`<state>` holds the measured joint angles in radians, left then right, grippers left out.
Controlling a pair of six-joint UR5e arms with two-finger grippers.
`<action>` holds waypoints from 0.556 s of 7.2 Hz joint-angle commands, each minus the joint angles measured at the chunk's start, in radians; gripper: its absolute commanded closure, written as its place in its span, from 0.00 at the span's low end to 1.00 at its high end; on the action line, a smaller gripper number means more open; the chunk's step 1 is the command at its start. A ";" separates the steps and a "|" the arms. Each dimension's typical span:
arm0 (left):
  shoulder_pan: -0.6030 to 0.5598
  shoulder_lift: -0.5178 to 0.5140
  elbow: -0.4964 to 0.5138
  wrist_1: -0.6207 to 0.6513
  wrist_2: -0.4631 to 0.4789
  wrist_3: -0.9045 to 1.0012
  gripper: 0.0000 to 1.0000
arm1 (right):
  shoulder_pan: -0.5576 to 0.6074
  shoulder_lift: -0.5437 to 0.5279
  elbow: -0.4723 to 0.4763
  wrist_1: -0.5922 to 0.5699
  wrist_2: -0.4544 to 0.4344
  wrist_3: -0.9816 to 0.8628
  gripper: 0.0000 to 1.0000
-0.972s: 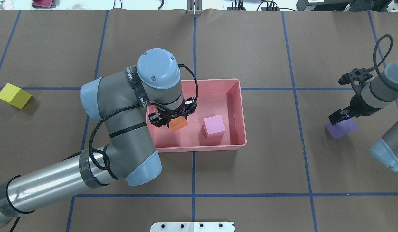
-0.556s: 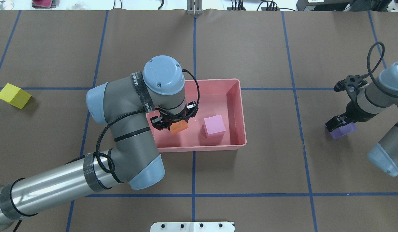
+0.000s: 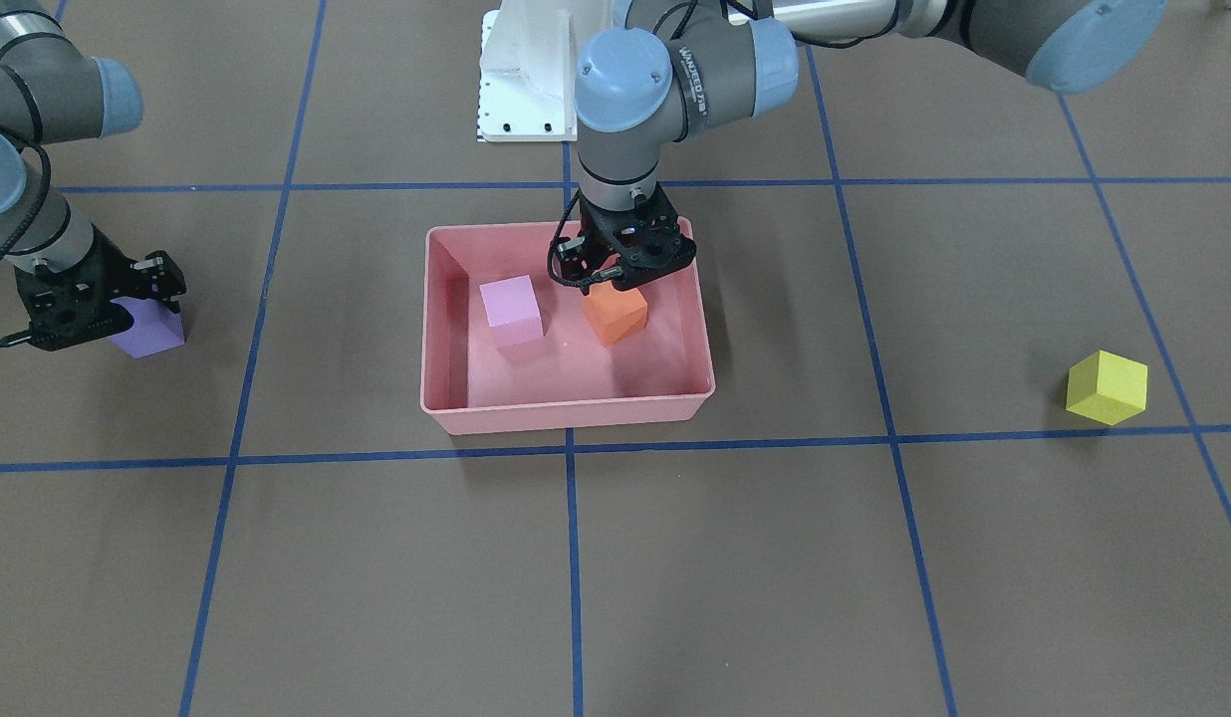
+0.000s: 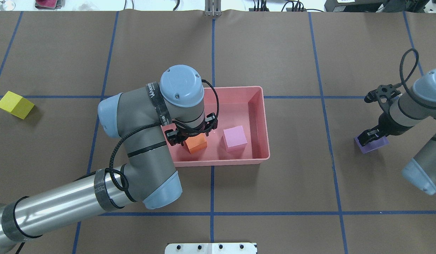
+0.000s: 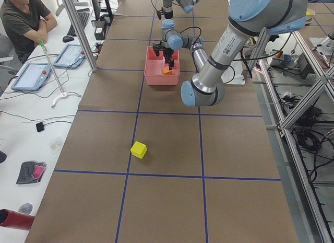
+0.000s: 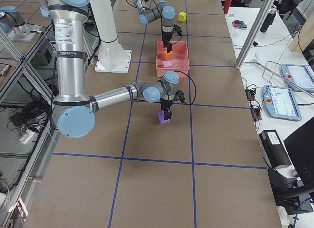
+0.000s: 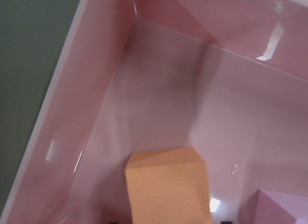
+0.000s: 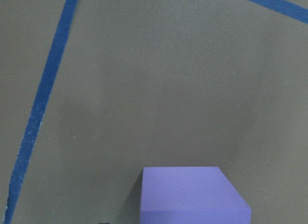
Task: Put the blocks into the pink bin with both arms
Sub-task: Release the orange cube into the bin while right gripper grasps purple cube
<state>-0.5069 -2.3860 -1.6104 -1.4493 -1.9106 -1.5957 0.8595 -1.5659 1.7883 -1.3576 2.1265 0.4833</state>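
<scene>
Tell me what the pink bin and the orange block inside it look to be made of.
Pink bin: moulded plastic, glossy; its walls carry bright glints in the left wrist view. Orange block: matte, with a fine pebbled grain and no shine; likely foam or painted wood, the look cannot settle which.

One camera looks down on the worktop (image 4: pixel 274 183) from above, one from the other side. Two look along it from its ends. Two sit very close. The four far ones share the pink bin (image 4: pixel 235 109).
</scene>
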 commanded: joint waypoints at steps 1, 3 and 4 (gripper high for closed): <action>-0.010 -0.001 -0.028 0.006 0.001 0.002 0.00 | 0.004 0.010 0.012 -0.002 0.010 -0.005 1.00; -0.088 0.090 -0.226 0.071 -0.030 0.143 0.00 | 0.033 0.109 0.037 -0.041 0.035 0.042 1.00; -0.128 0.222 -0.362 0.107 -0.033 0.280 0.00 | 0.036 0.260 0.037 -0.170 0.050 0.166 1.00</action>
<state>-0.5885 -2.2923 -1.8177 -1.3907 -1.9331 -1.4592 0.8848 -1.4532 1.8225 -1.4175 2.1576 0.5414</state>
